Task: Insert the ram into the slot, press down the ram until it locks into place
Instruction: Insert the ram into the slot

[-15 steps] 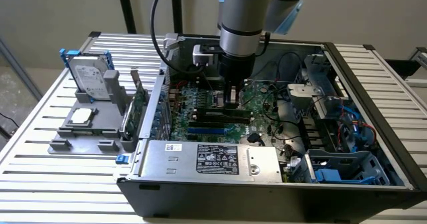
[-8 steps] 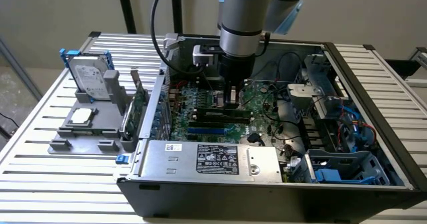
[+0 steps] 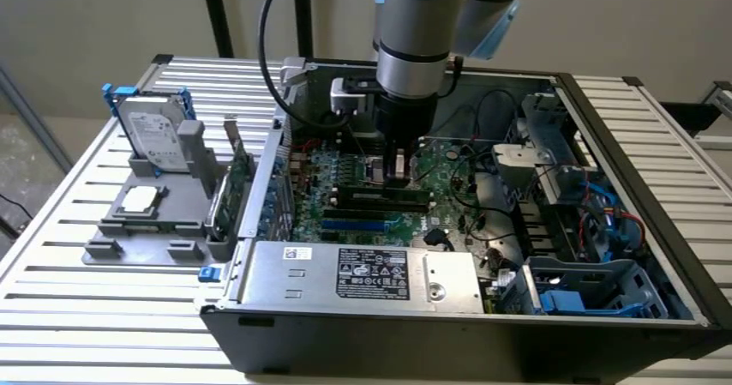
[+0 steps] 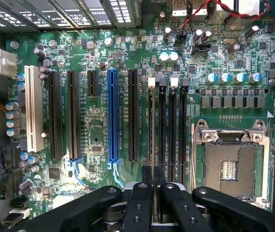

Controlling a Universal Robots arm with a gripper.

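The gripper point(image 4: 153, 170) stands low over the motherboard point(image 4: 98, 159) inside the open computer case point(image 3: 640, 136), which rests on the slatted counter point(image 3: 69, 256). Its 2 fingers are set narrow, closed on a thin edge that reads as the ram point(image 4: 152, 125). In the wrist view the ram appears edge-on, in line with the outermost of 4 parallel memory slots, on the side toward the blue expansion slot point(image 4: 112, 116) and away from the empty CPU socket point(image 4: 230, 169). Whether the ram is fully seated, or the white end latch point(image 4: 151, 81) is engaged, cannot be determined. The ram is judged light, stiff and thin. It should not sag in the grasp, but it is likely fragile, because sideways force can twist the board or strain the slot. The suitable hold is judged to be the long upper edge, with both flat faces pinched near the middle and the contact edge left untouched. The smooth faces may slip under load, so any pressing force is best kept straight down and in line with the slot.
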